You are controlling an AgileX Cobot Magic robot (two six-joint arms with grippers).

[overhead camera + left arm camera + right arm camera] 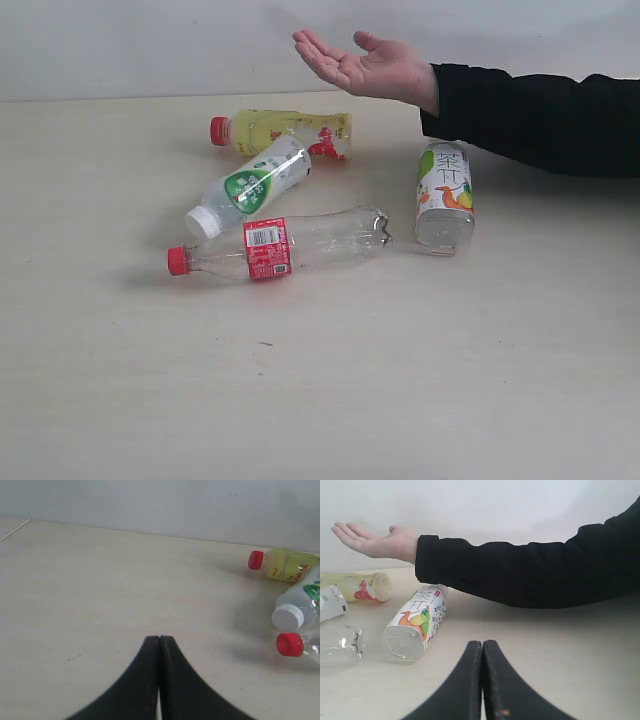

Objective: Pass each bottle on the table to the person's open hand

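Note:
Four bottles lie on the table (320, 400). The yellow bottle (285, 130) with a red cap is farthest back. A white-capped bottle with a green-white label (250, 187) leans against it. In front lies the clear bottle (285, 246) with red cap and label. A bottle (444, 196) with a colourful picture on its white label lies to the right, below the black sleeve. The person's open hand (360, 68) is held palm up above the back of the table. Neither gripper shows in the exterior view. My left gripper (159, 639) is shut and empty, away from the bottles. My right gripper (483, 643) is shut and empty, near that labelled bottle (417, 620).
The person's black-sleeved forearm (540, 115) stretches in from the right over the table's back edge. A pale wall (150, 40) stands behind the table.

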